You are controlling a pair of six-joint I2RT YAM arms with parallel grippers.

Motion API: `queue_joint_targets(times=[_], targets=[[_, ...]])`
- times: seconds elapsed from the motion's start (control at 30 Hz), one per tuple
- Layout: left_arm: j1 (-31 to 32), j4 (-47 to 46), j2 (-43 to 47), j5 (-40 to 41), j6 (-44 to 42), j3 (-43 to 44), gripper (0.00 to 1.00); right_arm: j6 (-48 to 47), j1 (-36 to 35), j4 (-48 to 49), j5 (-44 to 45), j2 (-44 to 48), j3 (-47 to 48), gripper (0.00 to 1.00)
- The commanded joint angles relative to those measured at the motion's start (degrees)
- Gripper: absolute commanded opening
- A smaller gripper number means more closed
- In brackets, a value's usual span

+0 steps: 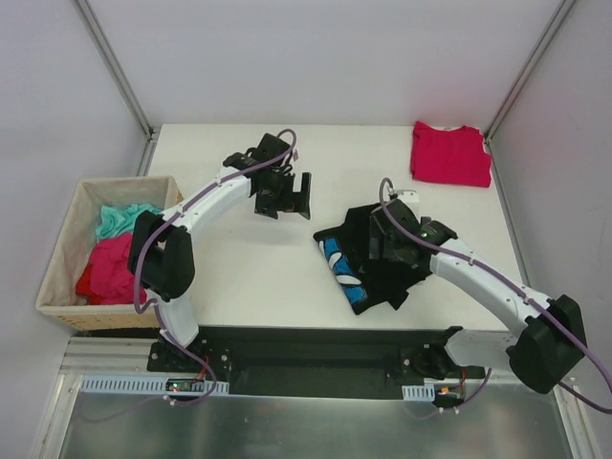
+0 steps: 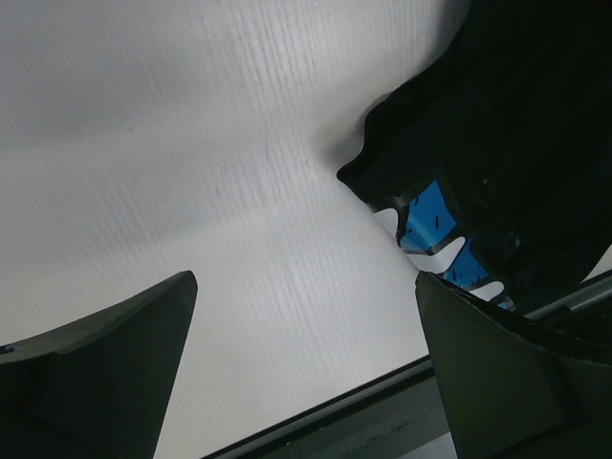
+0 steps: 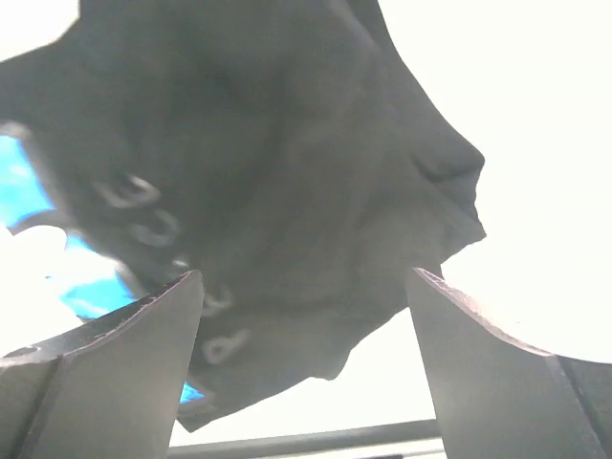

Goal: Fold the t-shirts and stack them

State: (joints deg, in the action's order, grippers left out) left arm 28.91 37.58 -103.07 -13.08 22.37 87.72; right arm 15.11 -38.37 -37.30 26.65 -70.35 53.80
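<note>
A white table is seen from above, with two robot arms at its near edge. A crumpled black cotton t-shirt with a blue and white print lies right of the table's centre. It is bunched, not flat, and its printed strip runs diagonally towards the near edge. A folded crimson-red t-shirt sits flat in the far right corner, well apart, its longer side running left to right.

The right gripper hangs over the black heap, jaws spread wide with nothing pinched between them. The left gripper hovers over bare table just left of the shirt, jaws fully apart and empty.

A woven tan basket beside the table's left edge holds teal and pink cloth.
</note>
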Motion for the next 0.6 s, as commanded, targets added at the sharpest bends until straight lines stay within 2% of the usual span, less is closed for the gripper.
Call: queue_joint_targets(times=[0.0, 0.23, 0.57], targets=[[-0.1, 2.3, 1.4, -0.4, -1.8, 1.7, 0.99, 1.6, 0.8, -7.4, 1.9, 3.7, -1.9, 0.91], [0.5, 2.2, -2.4, -4.3, -0.4, 3.4, 0.99, 3.3, 3.4, -8.5, 3.1, 6.6, -7.5, 0.92], [4.9, -2.2, -6.7, -11.6, 1.4, 3.0, 0.99, -2.5, 18.7, 2.2, -7.8, -0.2, -8.4, 0.91]])
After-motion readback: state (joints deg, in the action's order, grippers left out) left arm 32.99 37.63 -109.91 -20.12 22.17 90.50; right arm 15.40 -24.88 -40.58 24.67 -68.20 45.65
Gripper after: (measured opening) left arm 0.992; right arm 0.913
